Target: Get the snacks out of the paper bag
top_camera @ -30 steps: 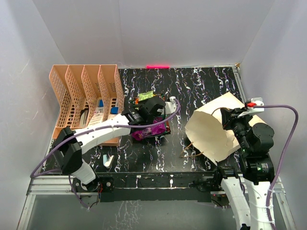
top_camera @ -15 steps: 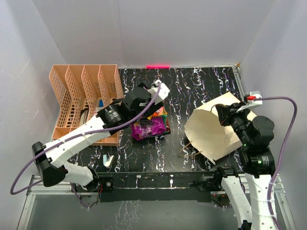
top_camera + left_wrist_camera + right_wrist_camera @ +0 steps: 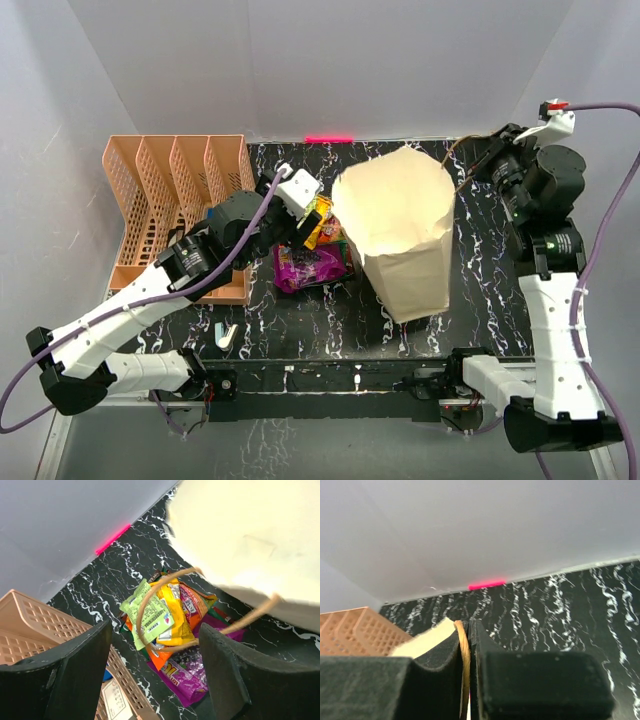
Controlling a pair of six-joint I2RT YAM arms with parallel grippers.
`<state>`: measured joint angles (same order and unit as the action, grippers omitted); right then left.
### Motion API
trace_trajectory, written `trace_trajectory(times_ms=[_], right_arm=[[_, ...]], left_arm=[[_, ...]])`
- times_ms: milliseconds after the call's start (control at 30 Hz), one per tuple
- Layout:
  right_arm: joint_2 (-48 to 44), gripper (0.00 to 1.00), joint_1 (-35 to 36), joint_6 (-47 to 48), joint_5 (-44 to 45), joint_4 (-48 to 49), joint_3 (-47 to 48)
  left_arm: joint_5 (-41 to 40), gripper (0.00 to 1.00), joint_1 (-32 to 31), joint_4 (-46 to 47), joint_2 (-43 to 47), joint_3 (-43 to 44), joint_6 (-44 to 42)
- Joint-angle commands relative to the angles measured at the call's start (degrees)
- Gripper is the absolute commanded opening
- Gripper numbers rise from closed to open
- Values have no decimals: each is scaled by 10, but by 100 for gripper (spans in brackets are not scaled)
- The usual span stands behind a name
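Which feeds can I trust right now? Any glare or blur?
Left wrist: paper bag washed out near white, snack packets sharp, left hand's fingers dark, soft. Right wrist: right hand's fingers blur the lower frame, cord handle pinched between. Top external: even light, nothing blown out.

The left arm (image 3: 130, 312) stretches from its base diagonally up toward the middle. Its left claw (image 3: 156, 635) points nearly sideways with the jaws spread wide, gripping nothing. The right arm (image 3: 556, 300) stands tall, forearm near upright, and its right claw (image 3: 466, 635) is pinched tight on a thin cord (image 3: 465, 652).
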<state>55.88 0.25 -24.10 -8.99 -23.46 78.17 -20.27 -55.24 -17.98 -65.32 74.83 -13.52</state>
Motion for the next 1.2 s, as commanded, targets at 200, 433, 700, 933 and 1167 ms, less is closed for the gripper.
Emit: trace_trajectory(times_ms=[200, 433, 700, 933, 1167], right_arm=[[7, 8, -60, 72, 103, -9, -120], [6, 8, -182, 130, 76, -36, -141], [13, 8, -188, 152, 123, -86, -96], [-12, 12, -186, 155, -10, -68, -103], [-12, 27, -186, 142, -53, -89, -92]], left_arm=[[23, 69, -2, -7, 39, -18, 24], [29, 70, -2, -6, 52, 3, 29], [28, 70, -1, -6, 63, 13, 33], [18, 70, -2, 2, 64, 12, 32], [14, 92, -2, 29, 72, 7, 41]])
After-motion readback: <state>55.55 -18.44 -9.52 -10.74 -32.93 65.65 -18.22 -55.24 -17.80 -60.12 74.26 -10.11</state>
